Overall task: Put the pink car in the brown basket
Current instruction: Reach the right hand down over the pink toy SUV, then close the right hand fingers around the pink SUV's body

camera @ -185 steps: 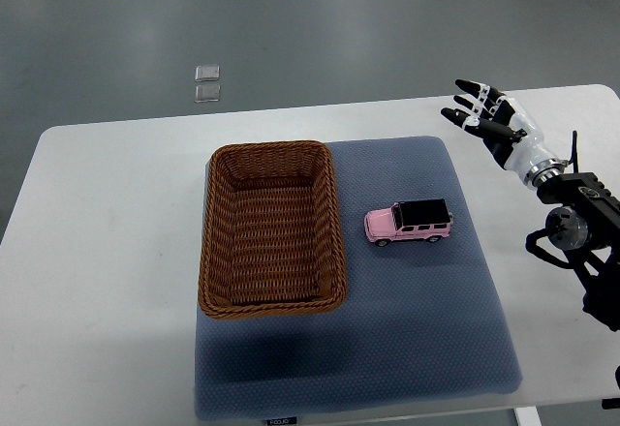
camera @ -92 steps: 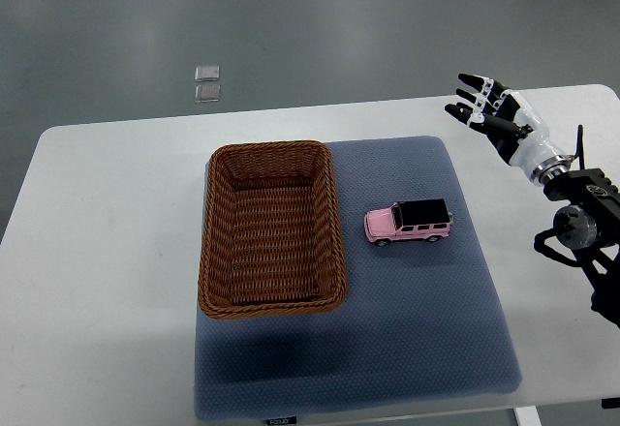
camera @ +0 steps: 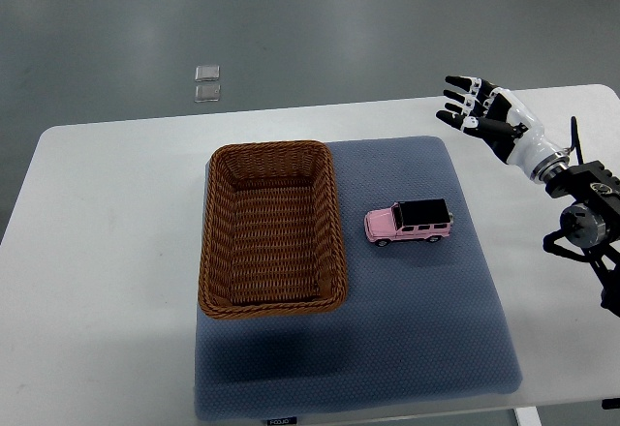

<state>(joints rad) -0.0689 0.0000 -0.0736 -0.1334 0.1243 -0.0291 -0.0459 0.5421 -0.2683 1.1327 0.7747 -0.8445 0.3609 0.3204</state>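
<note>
My right robot hand (camera: 481,114) hovers with fingers spread, holding nothing, far right of the small pink toy car (camera: 409,222), which sits just right of the brown woven wicker basket (camera: 272,228).

The basket (camera: 272,229) is woven brown wicker with a rough, ribbed surface. The mat (camera: 407,329) is blue-grey cloth, matt, with a fine dotted texture. The car (camera: 409,222) is smooth, glossy pink plastic with a black roof. The table (camera: 107,281) is smooth, matt white. The right hand (camera: 484,116) has glossy white and black shells.
</note>
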